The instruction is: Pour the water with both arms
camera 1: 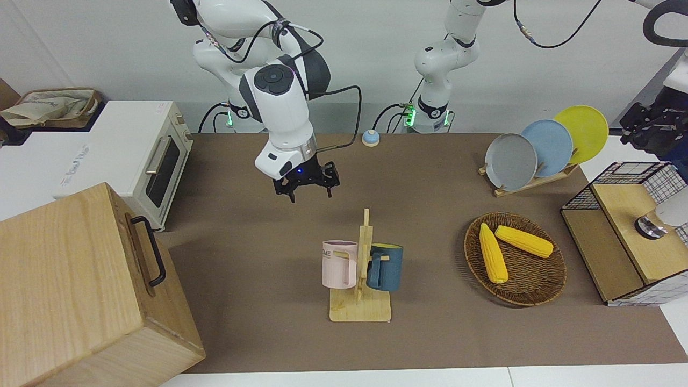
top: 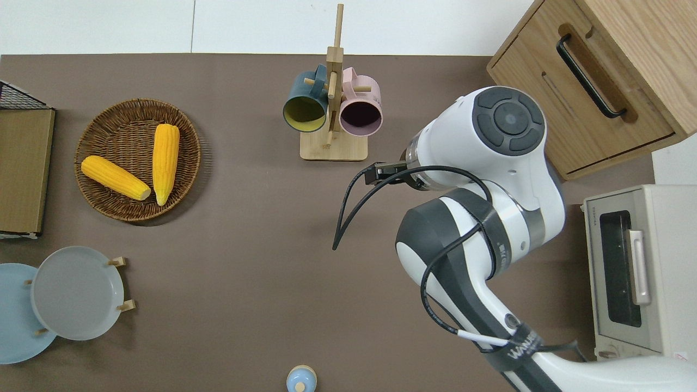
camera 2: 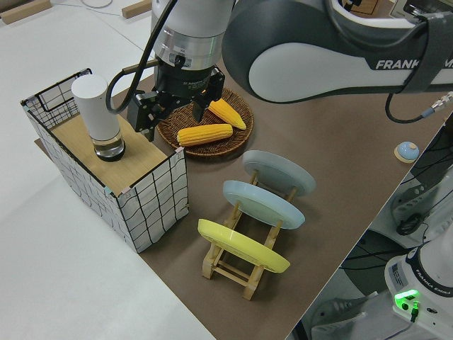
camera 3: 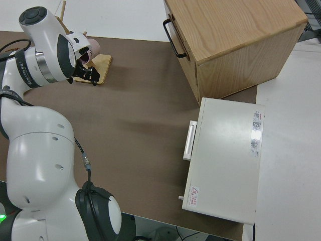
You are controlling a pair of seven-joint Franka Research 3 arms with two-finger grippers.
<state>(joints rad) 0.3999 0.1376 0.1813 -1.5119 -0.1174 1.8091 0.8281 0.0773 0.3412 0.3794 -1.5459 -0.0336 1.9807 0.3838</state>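
Left side view shows "FRANKA" on the arm (camera 2: 340,49), both hands (camera 1: 306,183) (camera 2: 173,99) spread open.

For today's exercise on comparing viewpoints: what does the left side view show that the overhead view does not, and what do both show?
Only the left side view shows the white cylinder standing on the wire-sided shelf, the left gripper with open jaws beside it, and the yellow plate.

Only the overhead view shows the mug rack with its pink mug and blue mug.

Both show the corn basket and the grey plate.
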